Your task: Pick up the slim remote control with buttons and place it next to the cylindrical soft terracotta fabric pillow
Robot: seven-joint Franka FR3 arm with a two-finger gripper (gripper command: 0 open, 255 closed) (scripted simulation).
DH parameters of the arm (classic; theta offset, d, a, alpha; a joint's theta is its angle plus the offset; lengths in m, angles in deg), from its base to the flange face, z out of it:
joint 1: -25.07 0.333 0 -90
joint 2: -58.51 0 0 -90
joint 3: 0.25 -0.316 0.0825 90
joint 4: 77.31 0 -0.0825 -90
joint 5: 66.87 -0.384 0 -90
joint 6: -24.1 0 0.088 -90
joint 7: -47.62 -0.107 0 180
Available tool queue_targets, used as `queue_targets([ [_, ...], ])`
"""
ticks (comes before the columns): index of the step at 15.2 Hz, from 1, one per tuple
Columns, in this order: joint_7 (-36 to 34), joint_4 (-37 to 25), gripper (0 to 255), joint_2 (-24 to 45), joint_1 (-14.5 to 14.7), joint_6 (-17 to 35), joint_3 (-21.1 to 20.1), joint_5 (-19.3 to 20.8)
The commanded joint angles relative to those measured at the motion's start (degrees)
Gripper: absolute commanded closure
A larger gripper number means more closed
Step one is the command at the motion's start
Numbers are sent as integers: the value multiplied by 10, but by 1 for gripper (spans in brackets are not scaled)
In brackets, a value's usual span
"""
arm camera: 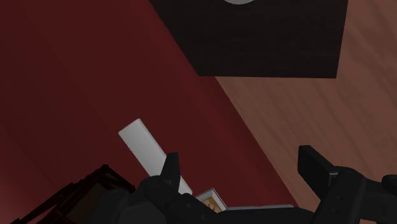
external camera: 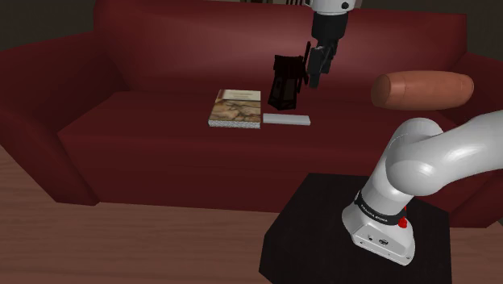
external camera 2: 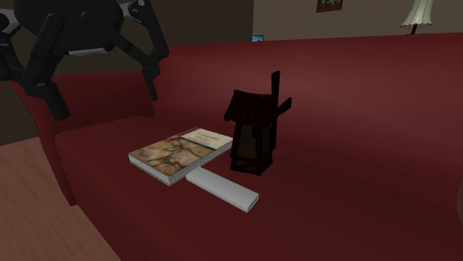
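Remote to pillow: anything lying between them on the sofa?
No. In the shoulder view the sofa seat between the remote and the pillow is bare; the black object stands behind the remote.

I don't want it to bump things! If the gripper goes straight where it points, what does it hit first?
Probably the red sofa seat, right beside the white remote, not the remote itself. Depth is unclear.

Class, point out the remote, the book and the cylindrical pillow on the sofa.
remote (external camera: 286, 120), shoulder view, middle of its pale top face.
book (external camera: 236, 108), shoulder view, centre of its cover.
pillow (external camera: 422, 89), shoulder view, middle of its rounded side.
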Motion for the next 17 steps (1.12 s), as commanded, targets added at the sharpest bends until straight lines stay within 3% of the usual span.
queue_targets([
  [1,0,0,0,0,0,0,0,0],
  [9,118,78,0,54,-3,150,94,44],
  [17,239,95,0,179,1,306,188,62],
])
